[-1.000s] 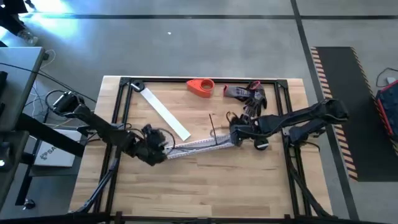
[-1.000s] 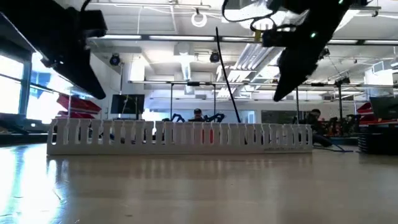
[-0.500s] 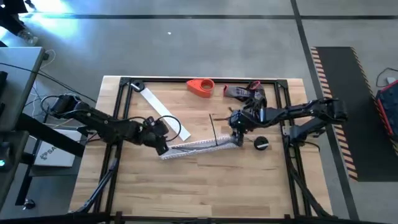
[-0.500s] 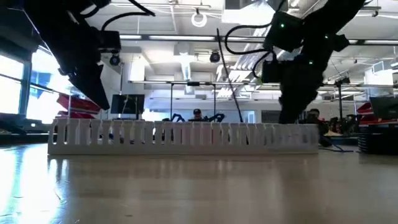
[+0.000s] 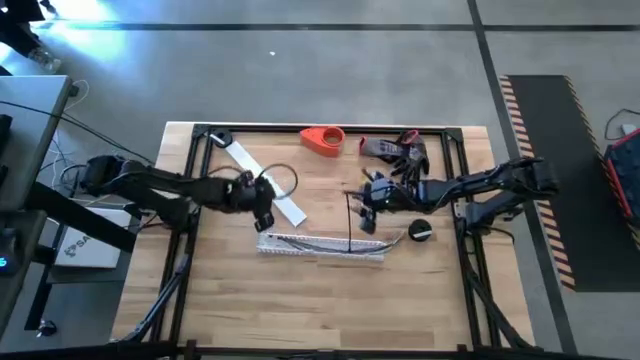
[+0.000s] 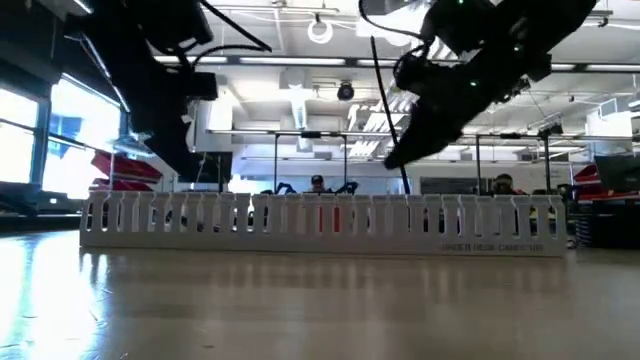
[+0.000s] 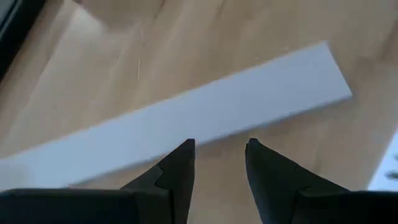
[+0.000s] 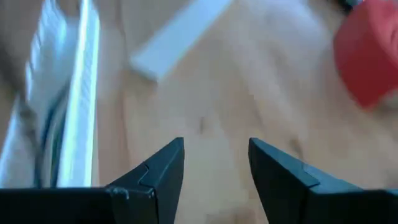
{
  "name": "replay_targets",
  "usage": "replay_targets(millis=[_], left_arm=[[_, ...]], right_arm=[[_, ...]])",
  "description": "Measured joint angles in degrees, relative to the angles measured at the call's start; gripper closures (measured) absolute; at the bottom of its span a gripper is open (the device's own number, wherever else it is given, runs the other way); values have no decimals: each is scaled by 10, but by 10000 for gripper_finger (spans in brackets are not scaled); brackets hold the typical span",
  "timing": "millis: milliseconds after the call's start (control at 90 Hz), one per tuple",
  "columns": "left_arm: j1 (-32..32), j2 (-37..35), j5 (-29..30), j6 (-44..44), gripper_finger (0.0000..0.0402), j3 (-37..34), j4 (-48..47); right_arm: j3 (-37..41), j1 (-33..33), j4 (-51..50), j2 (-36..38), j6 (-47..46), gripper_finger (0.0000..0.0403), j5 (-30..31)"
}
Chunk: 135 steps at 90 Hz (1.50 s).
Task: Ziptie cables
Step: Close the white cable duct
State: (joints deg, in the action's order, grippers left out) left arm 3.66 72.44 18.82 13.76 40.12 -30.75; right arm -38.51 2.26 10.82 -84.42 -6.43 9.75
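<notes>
The white slotted channel (image 5: 320, 246) lies on the table's middle, seen end to end in the low view (image 6: 320, 215). The dark cables (image 5: 310, 241) lie along it. One wire (image 5: 350, 215) rises out of it (image 6: 388, 115), and another curves out past its right end (image 5: 398, 237). My left gripper (image 5: 263, 196) hovers open over the flat white strip (image 7: 186, 118), beyond the channel's left end. Beyond the channel's right part, my right gripper (image 5: 365, 207) hangs open over bare wood (image 8: 214, 146), with the channel (image 8: 78, 112) off to one side.
The white strip (image 5: 268, 185) lies slanted from the far left corner toward the middle. A red object (image 5: 324, 140) and dark tools (image 5: 400, 150) sit at the far edge. A black round thing (image 5: 420, 232) lies right of the channel. Bare wood lies toward the near edge.
Both grippers have drawn away from the channel's ends toward the far edge; the left one now stands over the white strip. The channel has turned on the table: its right end has swung toward the near edge while its left end stayed about where it was.
</notes>
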Motion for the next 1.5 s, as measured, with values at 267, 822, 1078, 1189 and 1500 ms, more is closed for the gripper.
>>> replay_targets(millis=[267,822,1078,1189,1500], left_arm=[[52,4,-125,-62,275,-12,14],[122,284,-223,-114,306,83,383],[100,236,-192,-244,350,221,-63],[103,230,-196,-254,376,204,-126],[113,290,-255,-165,397,136,194]], right_arm=[[-19,-9,86,-69,0,238,-42],[-101,-31,-27,-24,15,238,-11],[-114,-24,-67,-1,54,238,85],[-114,-12,-64,-16,37,238,88],[-113,-4,-55,-38,31,238,88]])
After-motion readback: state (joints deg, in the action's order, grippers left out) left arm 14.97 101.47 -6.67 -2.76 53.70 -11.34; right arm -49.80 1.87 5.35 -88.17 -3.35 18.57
